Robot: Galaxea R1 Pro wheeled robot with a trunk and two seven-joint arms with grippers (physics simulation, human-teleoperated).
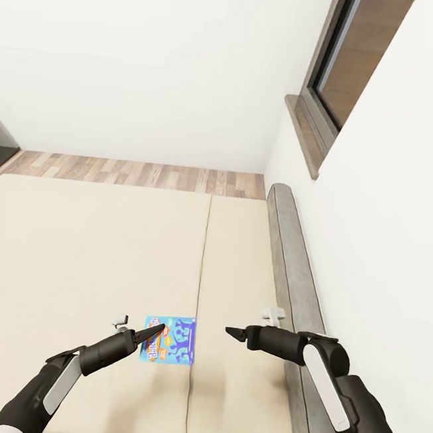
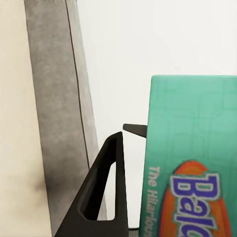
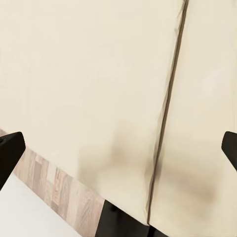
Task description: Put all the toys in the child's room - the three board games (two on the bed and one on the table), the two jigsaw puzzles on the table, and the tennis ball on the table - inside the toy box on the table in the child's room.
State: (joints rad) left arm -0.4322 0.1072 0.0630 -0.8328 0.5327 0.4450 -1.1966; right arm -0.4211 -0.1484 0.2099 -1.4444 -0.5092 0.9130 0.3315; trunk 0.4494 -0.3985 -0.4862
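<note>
The robot stands at the side of the bed (image 1: pixel 93 250), looking down over the beige mattress, with the grey headboard (image 1: pixel 295 265) running from 5 toward 1 o'clock along the white wall. One board game (image 1: pixel 171 340), a blue-lidded box with big figures, is held above the mattress at about 6 o'clock in the head view, its right edge over the seam between the two mattress halves.

The left gripper (image 1: pixel 154 331) reaches in from 7 o'clock and its tip overlaps the box's left edge. In the left wrist view a green-edged face of the board game (image 2: pixel 192 158) stands close against one finger (image 2: pixel 106 192), the other finger hidden behind the box; the jaws look closed on the box's edge, though I cannot tell how firm the hold is. The right gripper (image 1: pixel 233 332) hangs above the mattress at 5 o'clock, near the box but apart from it; the right wrist view shows its fingertips (image 3: pixel 10 148) spread wide over bare mattress, holding nothing.

The step in hand seems to be taking this game off the bed. To do it well, the pinch should sit deep on the edge, since a thin flat box can pivot and slip. Keep the box level while turning away toward the table
</note>
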